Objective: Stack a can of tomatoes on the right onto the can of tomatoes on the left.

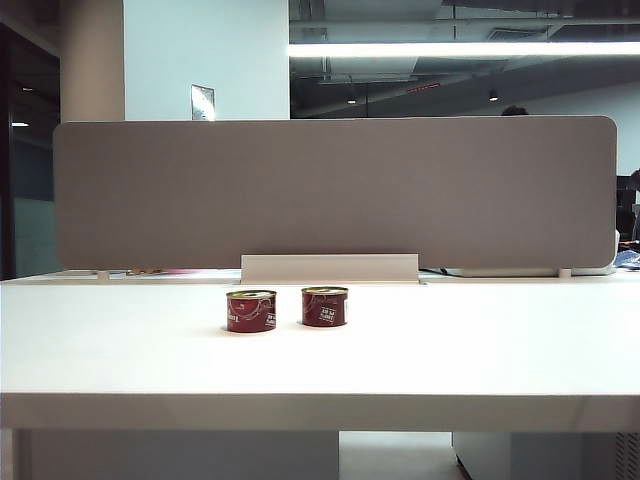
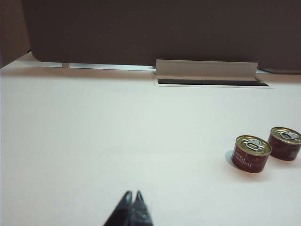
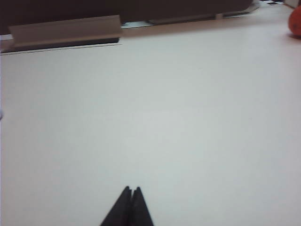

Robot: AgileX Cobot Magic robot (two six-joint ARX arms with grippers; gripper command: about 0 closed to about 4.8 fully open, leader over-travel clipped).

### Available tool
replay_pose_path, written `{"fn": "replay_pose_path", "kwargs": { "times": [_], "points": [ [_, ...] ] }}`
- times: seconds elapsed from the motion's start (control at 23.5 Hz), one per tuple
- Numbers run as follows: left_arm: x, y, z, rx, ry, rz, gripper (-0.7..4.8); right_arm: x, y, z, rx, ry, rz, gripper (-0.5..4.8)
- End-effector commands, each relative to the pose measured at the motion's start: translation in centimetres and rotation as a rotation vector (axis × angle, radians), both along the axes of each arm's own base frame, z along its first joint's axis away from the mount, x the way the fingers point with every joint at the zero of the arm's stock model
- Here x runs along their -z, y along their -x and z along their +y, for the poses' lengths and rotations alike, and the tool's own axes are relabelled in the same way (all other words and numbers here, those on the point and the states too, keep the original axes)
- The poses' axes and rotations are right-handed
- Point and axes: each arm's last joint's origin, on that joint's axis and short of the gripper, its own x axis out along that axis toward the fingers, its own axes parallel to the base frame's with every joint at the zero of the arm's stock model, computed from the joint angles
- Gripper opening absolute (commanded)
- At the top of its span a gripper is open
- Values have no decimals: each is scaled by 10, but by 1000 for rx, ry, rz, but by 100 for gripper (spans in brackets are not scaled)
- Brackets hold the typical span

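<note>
Black fingertips of the left gripper (image 2: 132,197) poke into the left wrist view, pressed together with nothing between them, low over bare table (image 2: 94,141). Ahead of that gripper and off to one side, well apart from it, stand the two cans: the left can (image 2: 251,153) nearer, the right can (image 2: 284,143) just beyond and beside it. Both sit upright, gold pull-tab lids up, dark red labels around the sides, a narrow gap between them.

Likewise, the right gripper (image 3: 132,194) shows only its dark tips, closed on each other and holding nothing, over an open stretch of white surface. Neither can appears in the right wrist view, so their place relative to this gripper cannot be read from it. Far off at one corner of that view sits a blurred orange-red shape (image 3: 295,21), possibly a round object, too cut off to name.

From the exterior view, the table's front edge (image 1: 320,410) comes first, then the left can (image 1: 250,310) and the right can (image 1: 324,306) side by side near the middle, not touching, neither stacked. No arm or gripper shows in this view. Behind the cans lies a pale cable tray (image 1: 329,267), and behind that rises a grey partition (image 1: 330,190) across the table's back.
</note>
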Motion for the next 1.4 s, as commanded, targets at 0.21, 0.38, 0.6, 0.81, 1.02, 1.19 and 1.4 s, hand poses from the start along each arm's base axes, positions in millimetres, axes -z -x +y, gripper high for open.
{"fn": "replay_pose_path", "kwargs": {
  "times": [0.21, 0.38, 0.6, 0.81, 1.02, 1.19, 1.4],
  "points": [
    [8, 2, -7, 263, 10, 97, -6, 0, 0, 6, -202, -31, -16, -1],
    [12, 5, -11, 392, 23, 142, -6, -1, 0, 8, -279, -42, -23, -1],
    [12, 5, -11, 395, 24, 142, -6, -4, 1, 10, -324, -62, -46, -1],
    [12, 4, -10, 375, 22, 140, -6, -32, 4, 14, -312, -48, -155, -1],
    [11, 3, -8, 277, 15, 125, -6, -77, -1, 18, -305, -35, -151, 0],
    [10, 3, -7, 261, 12, 114, -6, -93, -18, 19, -305, -38, -104, 0],
    [10, 3, -7, 262, 12, 113, -6, -117, -62, 26, -359, -48, -7, 0]
  ]
}}
